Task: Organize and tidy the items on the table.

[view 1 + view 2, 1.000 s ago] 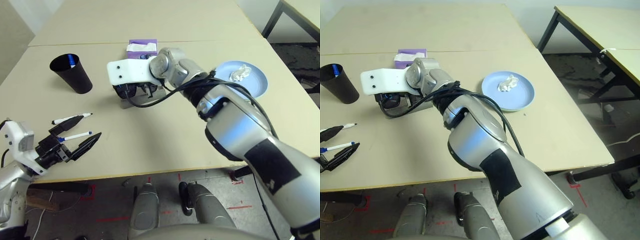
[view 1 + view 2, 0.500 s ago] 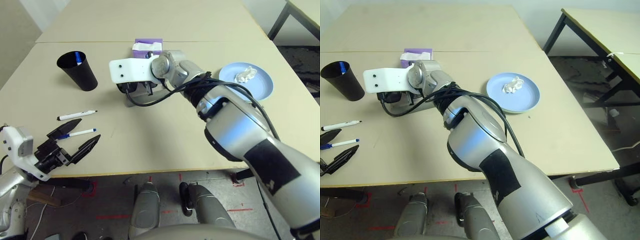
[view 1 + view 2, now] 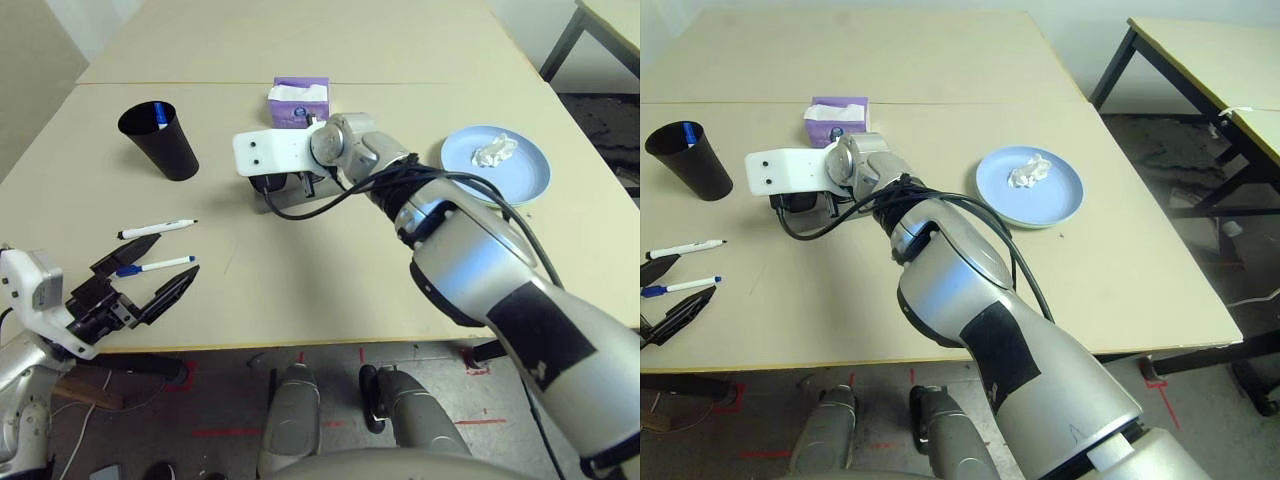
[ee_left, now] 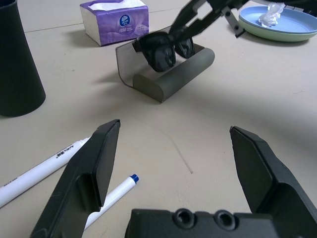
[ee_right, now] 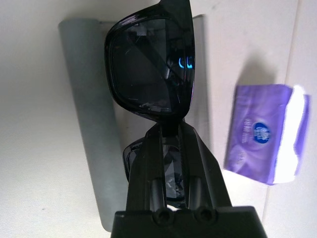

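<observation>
Right wrist view puts us straight over the work: our right end effector (image 5: 173,130) is pinched on the black sunglasses (image 5: 148,74) at the bridge, fingers pressed close with the frame between them, and the glasses hang folded above the grey glasses case (image 4: 166,74), which lies open on the desk (image 3: 330,290) in front of a purple tissue box (image 3: 297,100). From the left wrist view the lower rim looks to sit at the mouth of the case trough, though we cannot tell for sure whether it touches. We judge the sunglasses light and stiff but easily marked: glossy lenses, thin hinges, so the bridge is the right place to hold, and the lenses should stay clear of the fingers. A hold this narrow could let the frame swivel, so a slow lowering seems wise. The case is a rigid shell, likely light enough to skid if nudged. Our left end effector (image 4: 176,163) rests spread wide near the desk's front edge, beside two white pens (image 3: 155,247); those are slim, smooth and prone to roll, best taken mid-barrel. A black cup (image 3: 160,140) stands further back.
</observation>
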{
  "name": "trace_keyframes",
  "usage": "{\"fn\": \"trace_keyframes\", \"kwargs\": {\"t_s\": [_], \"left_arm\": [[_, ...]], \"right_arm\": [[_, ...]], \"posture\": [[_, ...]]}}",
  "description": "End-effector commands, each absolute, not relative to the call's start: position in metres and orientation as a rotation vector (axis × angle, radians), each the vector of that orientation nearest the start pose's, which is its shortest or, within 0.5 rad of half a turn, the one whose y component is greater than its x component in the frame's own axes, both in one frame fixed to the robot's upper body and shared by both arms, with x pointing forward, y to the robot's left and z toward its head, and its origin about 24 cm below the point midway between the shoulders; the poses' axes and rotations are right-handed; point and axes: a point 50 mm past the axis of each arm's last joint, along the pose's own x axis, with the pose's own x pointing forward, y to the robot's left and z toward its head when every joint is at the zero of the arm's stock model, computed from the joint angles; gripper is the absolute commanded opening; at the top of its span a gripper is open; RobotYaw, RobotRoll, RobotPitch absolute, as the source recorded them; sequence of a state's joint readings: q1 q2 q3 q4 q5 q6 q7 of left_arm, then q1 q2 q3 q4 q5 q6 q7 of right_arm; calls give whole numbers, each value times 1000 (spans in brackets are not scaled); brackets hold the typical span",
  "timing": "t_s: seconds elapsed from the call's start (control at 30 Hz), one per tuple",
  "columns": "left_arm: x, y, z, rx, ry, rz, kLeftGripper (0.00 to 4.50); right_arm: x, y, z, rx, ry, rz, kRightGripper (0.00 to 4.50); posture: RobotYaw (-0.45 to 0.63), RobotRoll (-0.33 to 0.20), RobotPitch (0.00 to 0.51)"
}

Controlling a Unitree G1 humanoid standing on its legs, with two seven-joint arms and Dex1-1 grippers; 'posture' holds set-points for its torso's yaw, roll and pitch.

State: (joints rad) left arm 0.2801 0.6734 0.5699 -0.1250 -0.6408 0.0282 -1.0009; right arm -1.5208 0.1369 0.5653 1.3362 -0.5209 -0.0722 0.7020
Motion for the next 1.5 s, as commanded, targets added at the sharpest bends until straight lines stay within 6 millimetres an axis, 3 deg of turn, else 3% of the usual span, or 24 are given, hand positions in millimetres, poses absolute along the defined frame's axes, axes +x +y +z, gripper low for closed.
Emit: {"fn": "trace_keyframes", "kwargs": {"t_s": [0.03,0.3,0.7,0.73,0.97,1.17,1.33,1.5], "left_arm": [[170,320,136,184,-72,-566,4500],[170,318,135,180,-69,-571,4500],[177,315,133,173,-75,-594,4500],[177,315,133,172,-74,-594,4500],[179,316,130,166,-72,-589,4500],[183,317,129,156,-83,-567,4500],[188,319,128,142,-93,-538,4500],[196,318,126,147,-89,-509,4500]], "right_arm": [[362,72,180,-1378,47,1150,149],[363,69,176,-1372,60,1140,147],[366,65,177,-1368,74,1118,4348],[367,64,177,-1367,74,1116,4463],[369,60,186,-1285,100,1138,4463],[375,37,229,-1062,159,1275,4463],[380,-15,267,-898,228,1388,4463],[374,-81,277,-676,245,1358,4463]], "posture": [[245,0,225],[235,0,227],[220,0,217],[219,0,216],[207,0,215],[196,0,212],[187,0,211],[174,0,212]]}}
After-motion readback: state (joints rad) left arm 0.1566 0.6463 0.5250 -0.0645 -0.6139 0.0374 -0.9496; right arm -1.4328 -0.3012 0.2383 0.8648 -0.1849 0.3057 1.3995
